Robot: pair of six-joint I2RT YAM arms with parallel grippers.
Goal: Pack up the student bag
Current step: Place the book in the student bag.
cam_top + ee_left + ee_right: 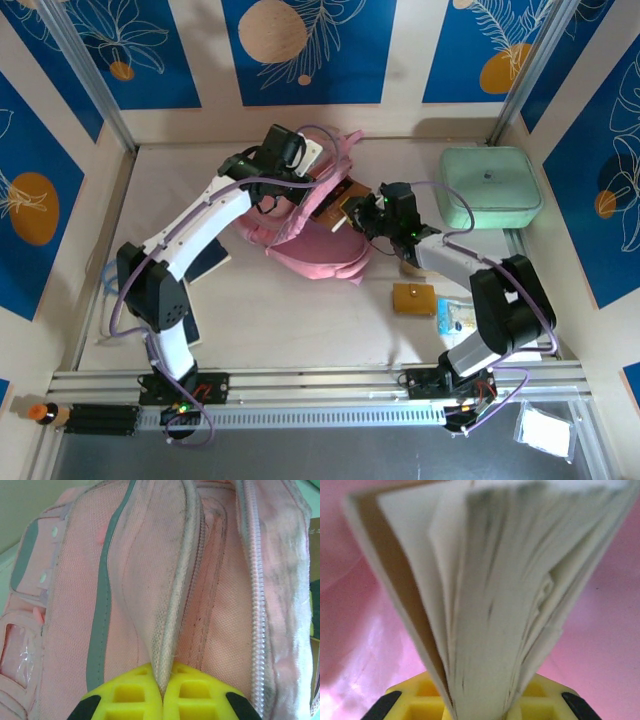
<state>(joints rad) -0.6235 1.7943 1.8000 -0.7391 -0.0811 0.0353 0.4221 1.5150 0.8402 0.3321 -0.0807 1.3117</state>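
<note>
The student bag (312,245), soft and pink with grey trim, lies in the middle of the table. My left gripper (322,180) reaches over its far side. Seen from the left wrist, the yellow fingers (125,695) of the left gripper (162,687) are shut on the pale zipper edge (172,630) of the bag (75,630), lifting it. My right gripper (362,212) is at the bag's right side, shut on a book (345,205) with a brown cover. In the right wrist view the book's pages (490,590) fan out above the right gripper (485,702), with pink fabric (350,630) behind.
A mint-green case (490,187) stands at the back right. A brown pouch (413,298) and a blue-printed packet (455,318) lie near the right arm's base. Dark blue notebooks (210,262) lie by the left arm. An orange-capped marker (45,411) rests on the front rail.
</note>
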